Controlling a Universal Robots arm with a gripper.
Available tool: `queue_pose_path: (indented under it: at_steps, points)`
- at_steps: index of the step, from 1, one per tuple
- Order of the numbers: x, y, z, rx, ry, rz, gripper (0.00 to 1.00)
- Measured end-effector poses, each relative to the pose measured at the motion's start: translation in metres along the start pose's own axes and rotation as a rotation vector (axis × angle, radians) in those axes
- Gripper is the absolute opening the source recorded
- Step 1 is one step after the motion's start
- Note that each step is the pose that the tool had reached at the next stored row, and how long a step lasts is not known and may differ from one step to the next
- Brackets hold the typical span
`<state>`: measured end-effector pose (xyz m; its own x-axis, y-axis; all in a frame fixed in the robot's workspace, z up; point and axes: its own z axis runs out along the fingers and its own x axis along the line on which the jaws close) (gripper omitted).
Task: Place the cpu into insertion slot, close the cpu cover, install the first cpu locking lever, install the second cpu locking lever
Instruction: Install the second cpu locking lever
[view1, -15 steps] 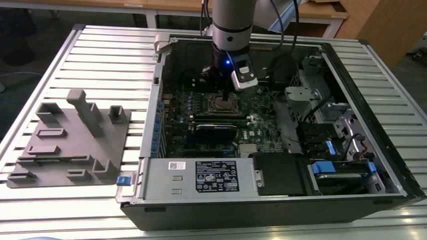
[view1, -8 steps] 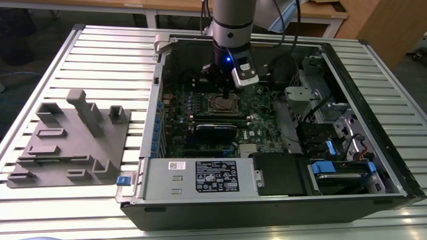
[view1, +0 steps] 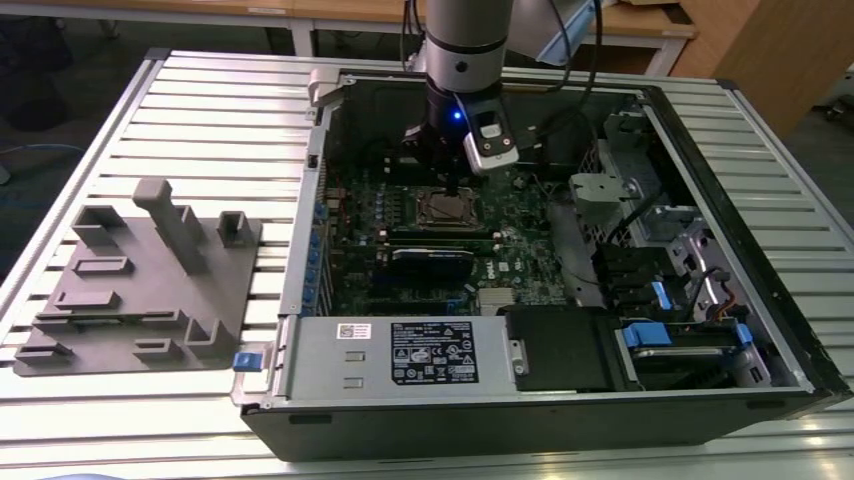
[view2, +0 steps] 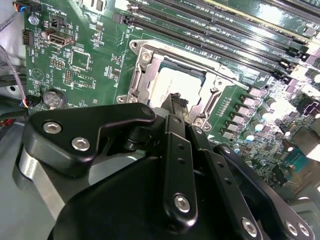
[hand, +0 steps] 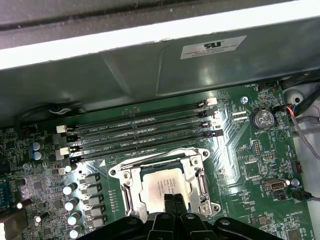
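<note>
First wrist view: end effector (hand: 173, 200) fingertips pressed together, empty, over cpu (hand: 162, 186).

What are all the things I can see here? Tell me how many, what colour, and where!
computer case: one, black, open on the slatted table.
motherboard: one, green, inside the case.
cpu: one, silvery, in the socket under the tool.
cpu cover: one, silver frame, down around the cpu.
memory slots: eight, black, beside the socket.
power supply: one, silver with a black label, at the case's near edge.
fixture block: one, grey, exterior view's left.
table: one, silver, slatted.
tool: one, black, over the cpu.
</note>
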<state>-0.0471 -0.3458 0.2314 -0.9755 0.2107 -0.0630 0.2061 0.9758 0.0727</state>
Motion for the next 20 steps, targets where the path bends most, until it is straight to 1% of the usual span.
queue_pose_path:
  at_steps: [11, 12, 13, 20]
  points:
    - [-0.0001, 0.0001, -0.0017, 0.0, 0.0001, 0.0, 0.11]
    - [-0.0002, 0.0002, -0.0036, 0.0002, 0.0001, 0.0, 0.11]
    - [-0.0003, 0.0003, -0.0043, 0.0002, 0.0001, 0.0, 0.11]
    - [-0.0005, -0.0006, -0.0045, 0.0005, 0.0003, 0.0, 0.11]
